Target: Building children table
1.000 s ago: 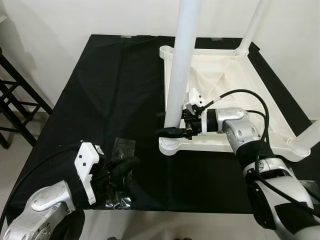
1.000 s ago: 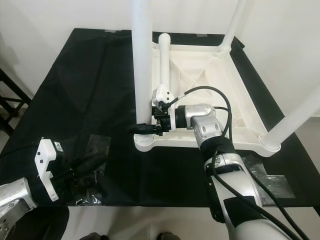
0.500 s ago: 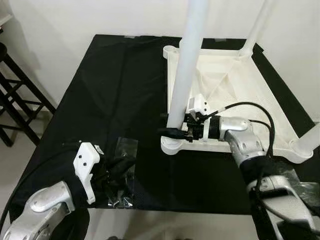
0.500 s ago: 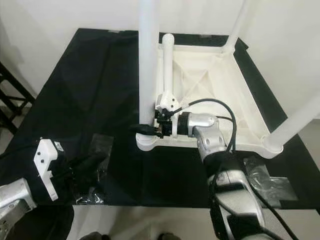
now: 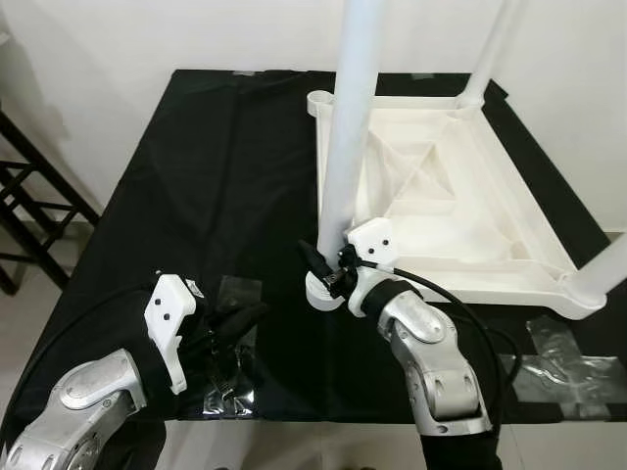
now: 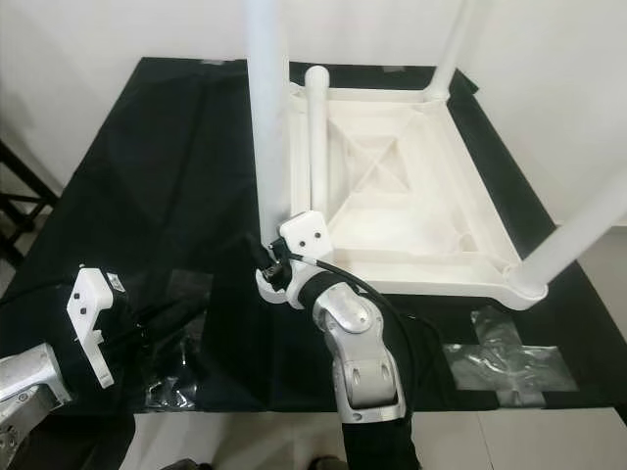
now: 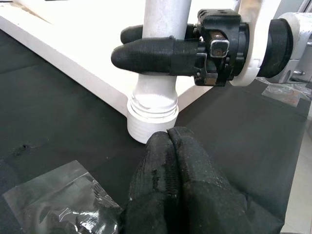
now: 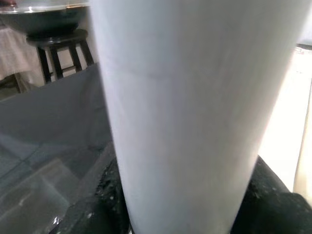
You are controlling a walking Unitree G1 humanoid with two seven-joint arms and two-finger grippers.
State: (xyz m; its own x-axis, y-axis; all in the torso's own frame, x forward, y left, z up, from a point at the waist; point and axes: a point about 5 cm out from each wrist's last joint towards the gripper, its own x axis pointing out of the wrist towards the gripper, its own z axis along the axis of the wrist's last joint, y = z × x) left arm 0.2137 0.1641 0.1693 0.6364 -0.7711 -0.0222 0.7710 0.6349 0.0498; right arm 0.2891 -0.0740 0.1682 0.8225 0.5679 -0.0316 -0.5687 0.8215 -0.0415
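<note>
Left eye: white children's table (image 5: pixel 460 211) lies upside down on the bench (image 5: pixel 225 166), which has a black cloth over it. Near-left table leg (image 5: pixel 351 117) stands upright in its corner socket (image 5: pixel 323 289). Right claw (image 5: pixel 325 266) sits at the base of that leg, one black finger on each side, clamped round it just above the socket. Left claw (image 5: pixel 235 328) is low over the front-left of the bench, well apart from the table, above clear tape stuck to the cloth. More clear tape is stuck front-right on the cloth.

Right eye: same layout. Two more legs stand upright: far-right (image 6: pixel 456 44) and near-right (image 6: pixel 578 240). A fourth white leg (image 6: pixel 318 137) lies flat along the left side of the underside. Dark stool (image 6: pixel 15 211) beside the bench on the left.

Left wrist: left claw fingers (image 7: pixel 173 180) pressed together, nothing between them. Clear tape just beside them. Ahead, right claw's fingers straddle the leg above the socket collar.

Right wrist: leg (image 8: pixel 195 112) very close, black fingertips (image 8: pixel 105 200) against it on both sides.
</note>
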